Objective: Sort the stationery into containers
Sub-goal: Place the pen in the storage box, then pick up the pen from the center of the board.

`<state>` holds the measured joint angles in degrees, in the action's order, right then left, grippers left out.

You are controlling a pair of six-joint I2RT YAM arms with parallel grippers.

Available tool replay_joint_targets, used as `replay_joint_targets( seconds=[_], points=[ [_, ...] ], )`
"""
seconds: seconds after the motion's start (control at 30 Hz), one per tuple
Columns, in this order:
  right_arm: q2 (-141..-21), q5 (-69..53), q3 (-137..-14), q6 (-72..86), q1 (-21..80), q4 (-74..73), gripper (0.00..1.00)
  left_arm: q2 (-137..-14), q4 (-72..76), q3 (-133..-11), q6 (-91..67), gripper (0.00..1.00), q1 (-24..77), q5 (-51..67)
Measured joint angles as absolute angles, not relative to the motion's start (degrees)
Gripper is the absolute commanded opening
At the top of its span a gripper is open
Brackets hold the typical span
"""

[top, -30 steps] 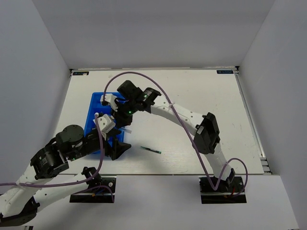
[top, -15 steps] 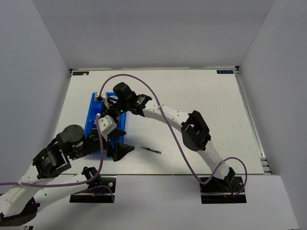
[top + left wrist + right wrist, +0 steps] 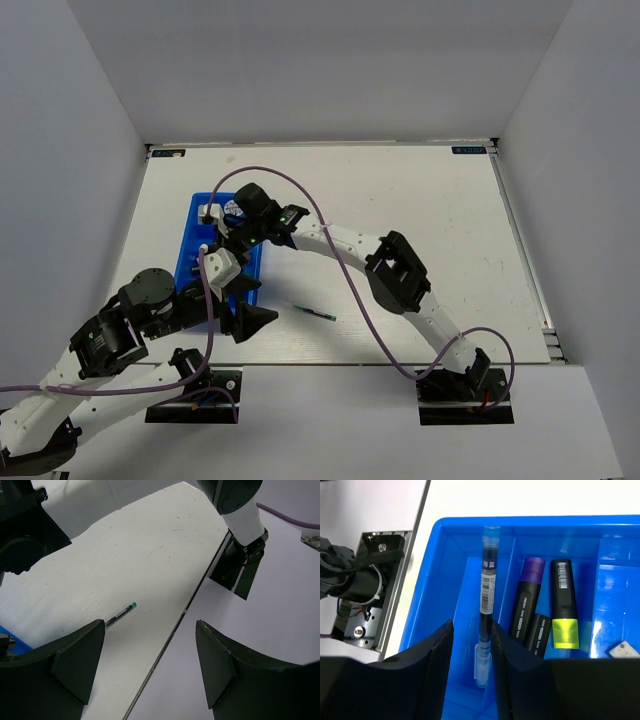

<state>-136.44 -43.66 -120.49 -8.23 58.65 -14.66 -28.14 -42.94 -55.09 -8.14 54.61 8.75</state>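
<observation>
pen: barcode, characters illegible | yellow-ended marker: barcode | purple-ended marker: white print illegible

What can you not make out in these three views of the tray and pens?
Top view: most of the bright blue plastic tray, covered by the left gripper and right gripper.
Left wrist: near end of the thin green-tipped pen, behind a finger.
Right wrist: whether the right gripper grips the slim blue-capped pen.

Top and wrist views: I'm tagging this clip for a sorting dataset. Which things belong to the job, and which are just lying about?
Job: blue tray; blue-capped pen; purple marker; yellow marker; eraser; green-tipped pen, loose outside the tray.
Not the job: purple cable; right arm's base mount.
</observation>
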Motion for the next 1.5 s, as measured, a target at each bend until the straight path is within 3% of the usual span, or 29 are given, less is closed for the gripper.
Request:
replay_joint_targets(
  seconds=[0.3,0.37,0.4,0.43,0.5,0.6,0.63,0.7,0.73,0.8,0.83,0.87,0.97,1.2,1.5],
  points=[
    [-135.3,-43.5,-119.6,-10.0,58.8,-16.7,0.39,-28.2,-42.8,-55.0,-8.7,0.83,54.6,8.6],
    [-133.8,-43.4,-118.9,-10.8,58.8,-17.5,0.28,-28.2,-42.8,-55.0,-8.9,0.82,54.6,8.5],
    [-133.1,-43.2,-118.7,-11.1,58.8,-17.7,0.18,-28.2,-42.8,-55.0,-9.0,0.82,54.6,8.4],
    [-132.2,-42.7,-118.6,-11.5,58.8,-18.3,0.00,-28.3,-42.9,-55.0,-9.0,0.80,54.6,8.4],
    [-130.3,-39.9,-118.6,-11.9,58.8,-19.8,0.00,-28.2,-42.9,-55.0,-9.2,0.76,54.6,8.2],
    [-126.5,-29.8,-118.6,-12.2,58.8,-22.2,0.00,-28.3,-43.2,-55.4,-9.5,0.43,54.6,7.9],
    [-125.0,-25.1,-118.6,-12.5,58.8,-23.2,0.00,-28.3,-43.4,-55.6,-9.5,0.21,54.6,7.7],
    [-121.3,-18.1,-116.8,-13.3,58.1,-24.8,0.00,-28.3,-43.5,-56.2,-9.4,0.04,54.6,7.3],
    [-119.5,-16.0,-115.4,-13.9,57.6,-26.0,0.00,-28.3,-43.5,-56.4,-9.3,0.00,54.6,7.2],
    [-115.2,-13.6,-111.7,-16.1,56.2,-30.5,0.19,-28.4,-43.5,-56.6,-9.1,0.06,54.6,6.8],
    [-113.6,-13.4,-110.1,-17.6,55.5,-33.3,0.26,-28.4,-43.5,-56.6,-9.0,0.18,54.6,6.7],
    [-112.6,-13.3,-108.4,-19.1,55.0,-35.2,0.33,-28.6,-43.6,-56.6,-8.8,0.49,54.6,6.6],
    [-110.8,-12.9,-102.4,-23.9,55.0,-42.9,0.40,-29.3,-43.7,-56.6,-8.7,0.74,54.6,6.4],
    [-113.7,-10.4,-95.8,-27.9,59.6,-53.3,0.44,-31.3,-43.7,-56.6,-8.8,0.77,54.6,6.3],
    [-116.2,-10.0,-95.6,-26.5,60.4,-53.4,0.48,-31.4,-43.7,-56.6,-9.1,0.78,54.6,6.2]
  ],
)
